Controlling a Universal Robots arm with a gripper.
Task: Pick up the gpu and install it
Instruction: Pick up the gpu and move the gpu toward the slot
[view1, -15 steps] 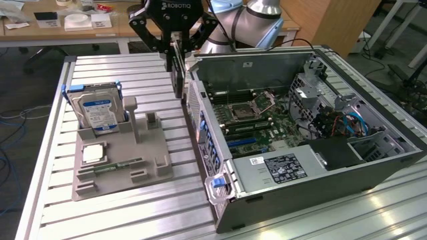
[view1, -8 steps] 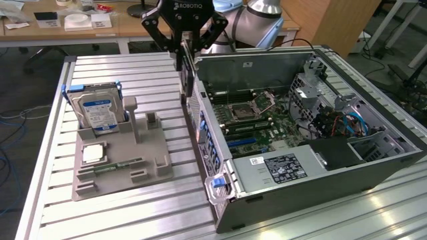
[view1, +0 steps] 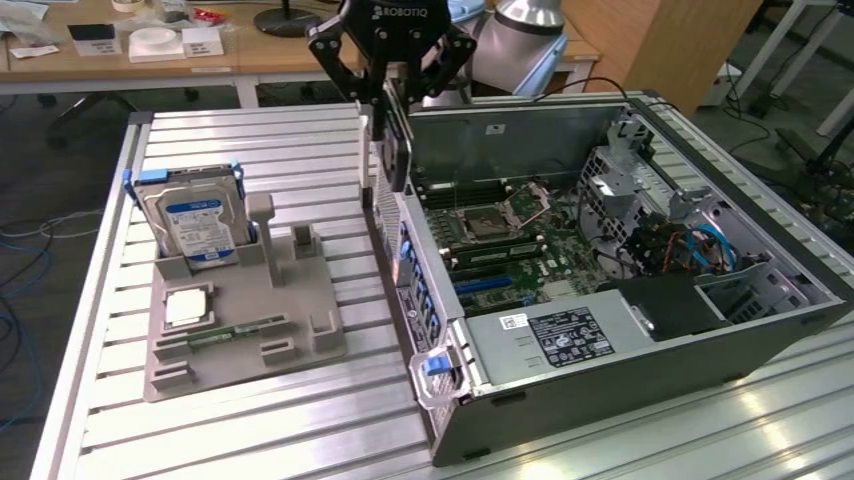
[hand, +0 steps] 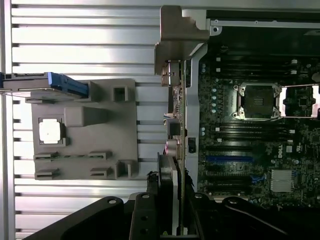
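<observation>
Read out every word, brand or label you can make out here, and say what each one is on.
"ROBOTIQ": on the end effector body.
Hard drive label: too small to read.
Power supply sticker: too small to read.
Motherboard printing: blurred, unreadable.
</observation>
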